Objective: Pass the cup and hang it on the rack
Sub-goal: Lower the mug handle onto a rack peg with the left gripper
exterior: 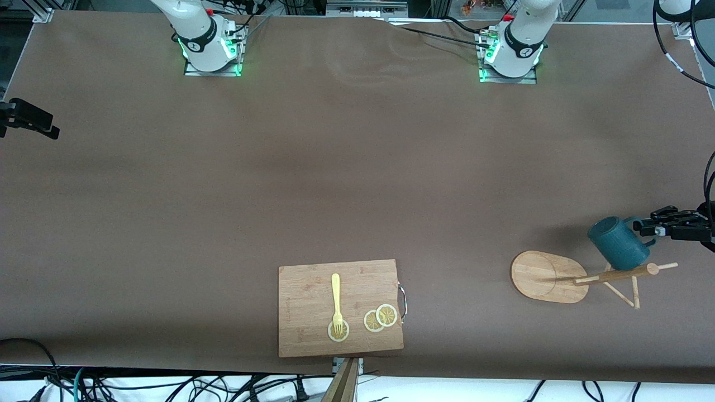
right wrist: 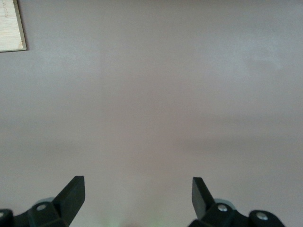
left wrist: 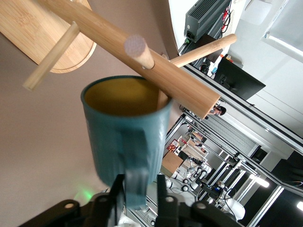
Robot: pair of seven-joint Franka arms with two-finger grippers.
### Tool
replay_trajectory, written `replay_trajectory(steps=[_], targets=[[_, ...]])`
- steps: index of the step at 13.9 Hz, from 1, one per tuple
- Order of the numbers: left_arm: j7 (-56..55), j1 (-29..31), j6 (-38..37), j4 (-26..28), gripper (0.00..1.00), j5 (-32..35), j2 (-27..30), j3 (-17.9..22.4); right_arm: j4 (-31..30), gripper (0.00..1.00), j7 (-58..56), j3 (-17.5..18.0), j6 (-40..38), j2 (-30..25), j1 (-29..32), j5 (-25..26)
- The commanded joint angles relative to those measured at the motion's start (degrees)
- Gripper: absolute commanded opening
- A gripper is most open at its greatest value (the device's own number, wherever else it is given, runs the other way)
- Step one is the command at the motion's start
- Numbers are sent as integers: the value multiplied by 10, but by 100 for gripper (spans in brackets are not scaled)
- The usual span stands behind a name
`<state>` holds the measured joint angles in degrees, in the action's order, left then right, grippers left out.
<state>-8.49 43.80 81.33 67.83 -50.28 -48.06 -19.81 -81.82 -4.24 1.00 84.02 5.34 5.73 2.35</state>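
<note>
Evidently hanging was underway: the left gripper was opening around the teal mug's handle at the bamboo rack's peg; release had begun. The right gripper waited, spread wide.

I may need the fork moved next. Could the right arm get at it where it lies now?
Probably yes. The fork lies in the open on the cutting board with nothing over it, and the right tool hangs open and empty over bare table. Reach itself I cannot judge.

My cup looks matt teal, faintly ribbed; the rack is smooth pale bamboo; the table wears dull brown cloth.
</note>
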Motion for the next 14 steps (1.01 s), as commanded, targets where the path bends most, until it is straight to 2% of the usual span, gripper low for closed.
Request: replay_trajectory(steps=[1,5,9,14], targets=[[-9,-6,-9,-31,100,19,-12,6,3,100,-3,4,2,-1,8,-10],[16,-35,-9,-32,100,153,14,-4,3,100,2,4,2,-1,8,-10],[54,-77,-10,-29,100,299,79,-8,10,100,3,4,-1,5,7,-11],[64,-164,-17,-8,100,473,168,-8,10,100,-1,4,1,5,8,-9]])
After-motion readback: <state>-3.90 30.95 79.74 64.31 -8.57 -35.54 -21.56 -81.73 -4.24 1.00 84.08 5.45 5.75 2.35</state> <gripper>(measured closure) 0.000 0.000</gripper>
